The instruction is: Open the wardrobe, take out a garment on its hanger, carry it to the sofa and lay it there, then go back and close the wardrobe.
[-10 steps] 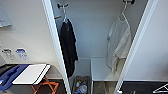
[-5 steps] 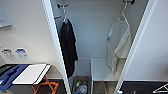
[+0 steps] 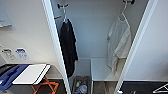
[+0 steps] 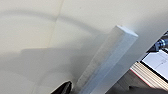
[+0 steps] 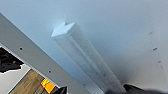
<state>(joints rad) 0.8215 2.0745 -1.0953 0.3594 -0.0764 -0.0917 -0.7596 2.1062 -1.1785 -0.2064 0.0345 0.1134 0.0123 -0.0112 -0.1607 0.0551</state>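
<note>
The wardrobe stands open before me in the head view, its left door and right door swung wide. Inside on the right, the garment, a white T-shirt, hangs from the rail on its white hanger. A long black garment hangs on the left. In the left wrist view a white door handle runs close past the camera against a white door panel. The right wrist view shows the other handle equally close, on a white panel beside the door's edge.
A white shelf sits low inside the wardrobe, with a bin of small items on its floor. Left of the wardrobe stands a white board on orange legs beside blue fabric. A spare hanger lies at lower right.
</note>
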